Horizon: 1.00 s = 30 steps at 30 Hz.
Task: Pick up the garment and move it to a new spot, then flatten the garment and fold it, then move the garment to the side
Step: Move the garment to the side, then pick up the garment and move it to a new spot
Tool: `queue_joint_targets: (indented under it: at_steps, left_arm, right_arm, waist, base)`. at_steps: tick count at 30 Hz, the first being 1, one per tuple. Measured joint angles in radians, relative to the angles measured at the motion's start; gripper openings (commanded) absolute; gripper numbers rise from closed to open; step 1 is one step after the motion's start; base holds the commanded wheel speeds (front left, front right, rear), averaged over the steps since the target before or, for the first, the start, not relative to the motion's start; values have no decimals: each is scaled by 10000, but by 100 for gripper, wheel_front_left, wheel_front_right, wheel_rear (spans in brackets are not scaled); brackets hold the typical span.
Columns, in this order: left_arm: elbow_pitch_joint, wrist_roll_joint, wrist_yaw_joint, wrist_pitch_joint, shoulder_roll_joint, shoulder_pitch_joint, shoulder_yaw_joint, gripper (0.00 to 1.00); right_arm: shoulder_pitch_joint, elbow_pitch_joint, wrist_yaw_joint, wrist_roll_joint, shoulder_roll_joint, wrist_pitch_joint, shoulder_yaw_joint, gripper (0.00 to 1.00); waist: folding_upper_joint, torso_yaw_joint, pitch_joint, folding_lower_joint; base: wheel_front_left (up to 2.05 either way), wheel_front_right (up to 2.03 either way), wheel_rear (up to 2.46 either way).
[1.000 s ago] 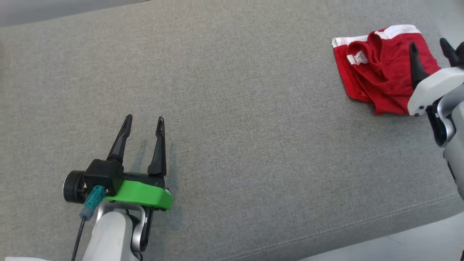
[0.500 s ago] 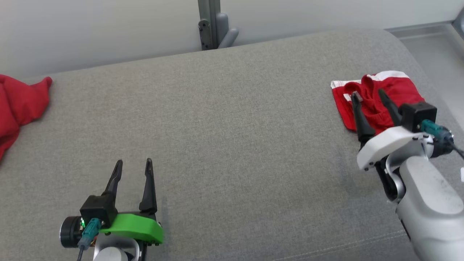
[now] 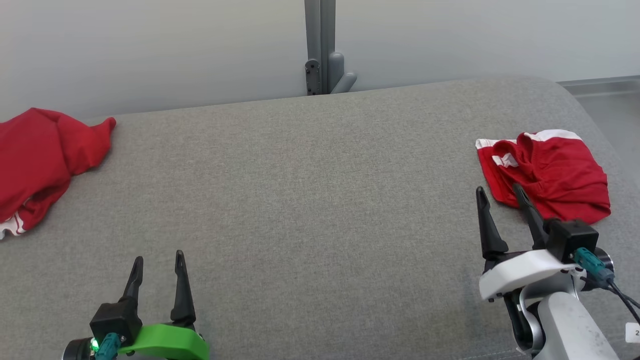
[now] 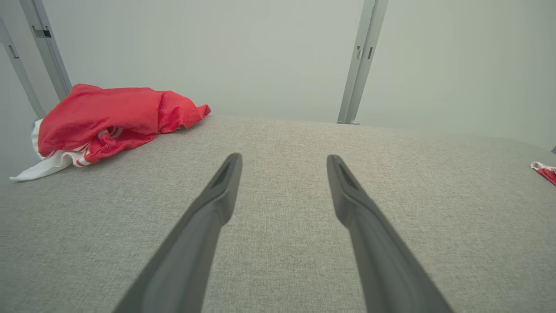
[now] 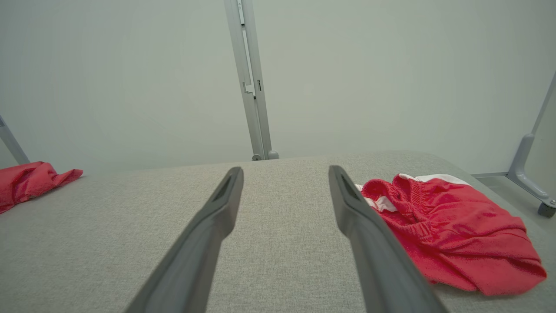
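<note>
As left fingers (image 3: 182,290) and right fingers (image 3: 486,225) gape empty, edge crops leftmost garment (image 3: 35,160).

- The left end effector (image 3: 158,257) has two long, tapering black fingers (image 3: 183,295) on a bright green bracket (image 3: 165,344).
- The right end effector (image 3: 498,189) has matching fingers on a white bracket (image 3: 520,272).
- A black block (image 3: 570,234) beside it carries a teal connector (image 3: 591,263) and a black cable (image 3: 625,298).
- The right forearm (image 3: 570,327) is a pale grey shell.

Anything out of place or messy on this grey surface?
Nothing spilled or damaged. The left red garment lies crumpled at the edge of the grey surface; the right red garment is folded, waistband bunched.
</note>
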Motion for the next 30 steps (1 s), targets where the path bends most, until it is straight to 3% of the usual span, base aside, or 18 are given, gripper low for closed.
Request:
queue_joint_targets:
  at_steps: [13, 30]
  left_arm:
    - [-52, 75, 2, 0, -13, 210, 82, 100]
    - [92, 75, 6, 0, -19, 195, 88, 100]
  right_arm:
    - [1277, -1206, 0, -414, 512, 2, -360, 100]
    - [1468, -1312, 0, -282, 537, 4, -253, 100]
  waist:
    - [0, 172, 9, 0]
    - [0, 317, 49, 0]
  base:
    - [0, 0, 0]
    - [0, 0, 0]
